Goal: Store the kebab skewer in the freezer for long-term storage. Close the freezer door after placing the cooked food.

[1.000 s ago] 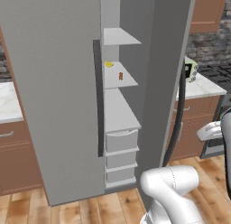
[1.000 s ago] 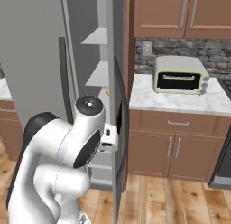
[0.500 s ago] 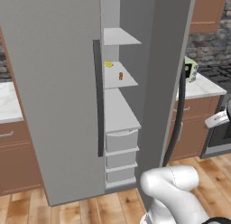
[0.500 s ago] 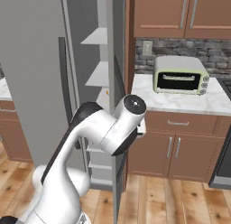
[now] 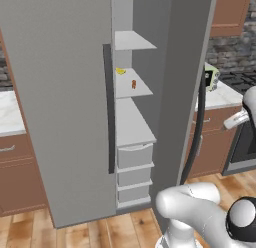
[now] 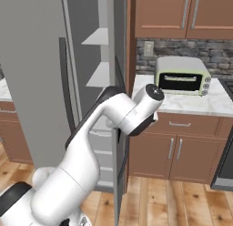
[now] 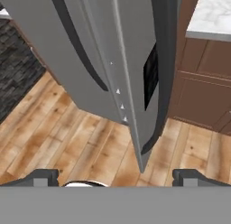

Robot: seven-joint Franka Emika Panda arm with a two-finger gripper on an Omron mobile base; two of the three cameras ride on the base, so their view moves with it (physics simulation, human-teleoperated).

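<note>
Grey freezer door (image 5: 182,92) looks stiff and heavy; push its outer face at three o'clock, jaws spread wide and empty, kebab skewer (image 5: 133,84) shelved.

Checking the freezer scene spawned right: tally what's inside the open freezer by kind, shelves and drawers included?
Kebab skewer: 1
Yellow item, behind the skewer on the same shelf: 1
Shelves: 3
Drawers: 3
Total: 8
</note>
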